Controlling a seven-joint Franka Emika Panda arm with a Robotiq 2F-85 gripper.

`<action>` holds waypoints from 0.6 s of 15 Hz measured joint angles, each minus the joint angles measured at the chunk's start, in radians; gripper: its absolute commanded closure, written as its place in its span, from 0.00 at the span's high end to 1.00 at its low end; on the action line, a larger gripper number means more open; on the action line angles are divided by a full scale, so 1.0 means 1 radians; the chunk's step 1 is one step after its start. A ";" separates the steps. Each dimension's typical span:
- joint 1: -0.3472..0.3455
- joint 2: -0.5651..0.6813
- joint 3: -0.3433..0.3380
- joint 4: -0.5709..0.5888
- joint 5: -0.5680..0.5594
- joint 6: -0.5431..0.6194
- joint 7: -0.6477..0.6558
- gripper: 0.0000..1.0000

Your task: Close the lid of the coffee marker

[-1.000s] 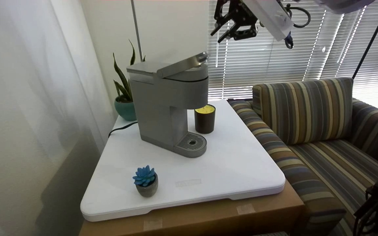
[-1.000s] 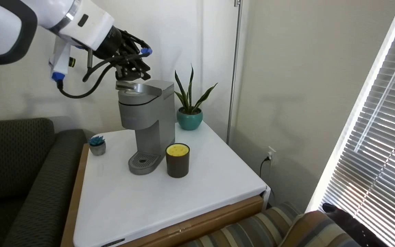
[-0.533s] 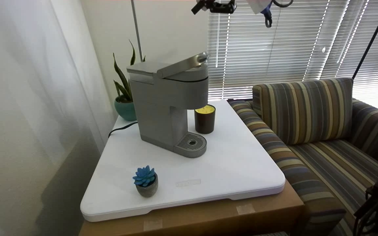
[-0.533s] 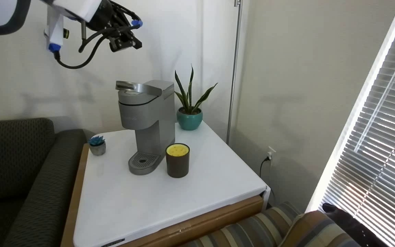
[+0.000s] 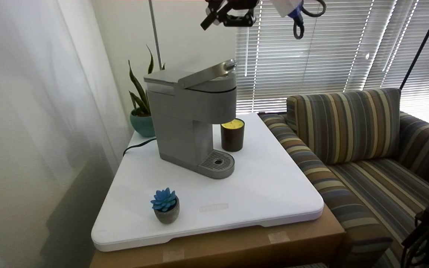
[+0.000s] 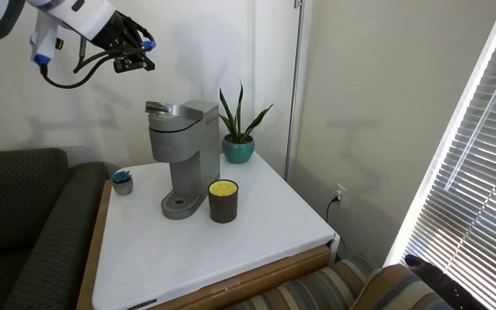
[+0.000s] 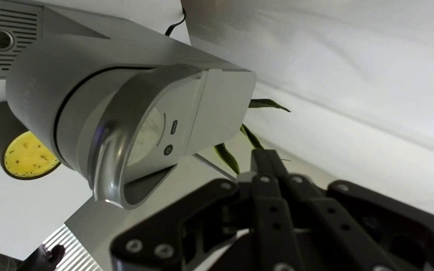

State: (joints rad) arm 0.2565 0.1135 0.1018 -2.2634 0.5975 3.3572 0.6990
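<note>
The grey coffee maker (image 5: pixel 177 123) stands upright on the white table and shows in both exterior views (image 6: pixel 208 146). Its silver lid handle (image 5: pixel 207 75) slants up above the top of the head, with a gap under its front end. In the wrist view the handle (image 7: pixel 113 150) arches over the top of the coffee maker (image 7: pixel 89 56), left of my fingers. My gripper (image 7: pixel 268 160) is shut and empty, its fingertips together. In both exterior views the gripper (image 5: pixel 207 23) is in the air above the coffee maker, apart from the handle (image 6: pixel 179 110).
A dark candle with yellow wax (image 6: pixel 223 204) stands beside the coffee maker. A snake plant in a teal pot (image 6: pixel 238 148) is behind it. A small blue succulent (image 5: pixel 165 204) is on the white table (image 5: pixel 266 193). A wall and a metal pole (image 6: pixel 295 94) stand behind.
My gripper has risen away from the handle, moved left in both exterior views, and its fingers have shut. The handle and the other objects have not moved.
</note>
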 measured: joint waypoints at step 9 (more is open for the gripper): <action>-0.054 0.001 0.000 -0.038 0.000 0.003 0.005 0.00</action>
State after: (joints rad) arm 0.2022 0.1144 0.1013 -2.3018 0.5975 3.3602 0.7035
